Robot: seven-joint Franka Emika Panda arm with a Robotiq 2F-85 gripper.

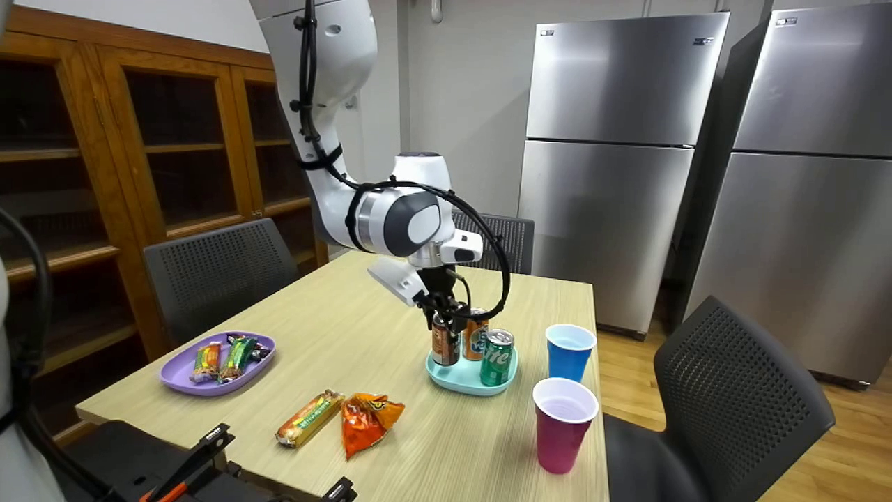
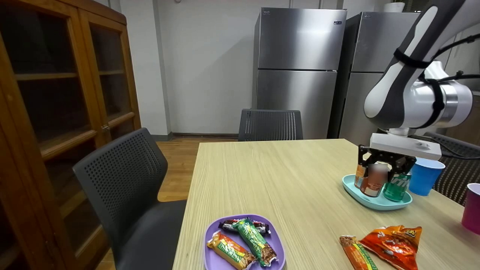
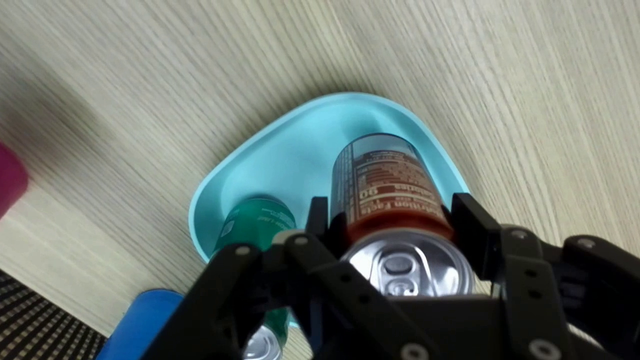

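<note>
Wrist view: the tool point(image 3: 390, 215) is clamped on a brown can point(image 3: 395, 187), one pad against each side; the can's silver lid faces the camera, and the printed nutrition panel appears inverted. The can is seen within the outline of a turquoise tray point(image 3: 295, 137), although whether its base touches the tray floor cannot be told. A green can point(image 3: 257, 220), partly hidden by the tool, shares the tray; a blue cup point(image 3: 142, 322) stands on the table point(image 3: 125, 125) near the rim, and part of a magenta cup point(image 3: 10, 180) shows at the left edge. In an exterior view, the white arm point(image 1: 331, 209) reaches down to the tray, where an orange can point(image 1: 476, 341) stands just to the right of the brown can and the green can stands nearer the cups. Toward the foreground, a gold-wrapped bar point(image 1: 311, 418) lies next to an orange snack bag point(image 1: 367, 422); a purple plate point(image 1: 181, 364) occupies the left part of the table, and two steel refrigerators point(image 1: 606, 216) stand behind. In an exterior view, a green-wrapped bar point(image 2: 255, 242) crosses over a dark-wrapped bar point(image 2: 227, 226) on the purple plate, beside an orange-wrapped bar point(image 2: 231, 251). The brown can, its upper part blurred, appears between the orange can and the green can, with the tool's fingers on either side. A dark chair point(image 2: 122, 183) and a wooden cabinet point(image 2: 69, 145) stand at the left.
</note>
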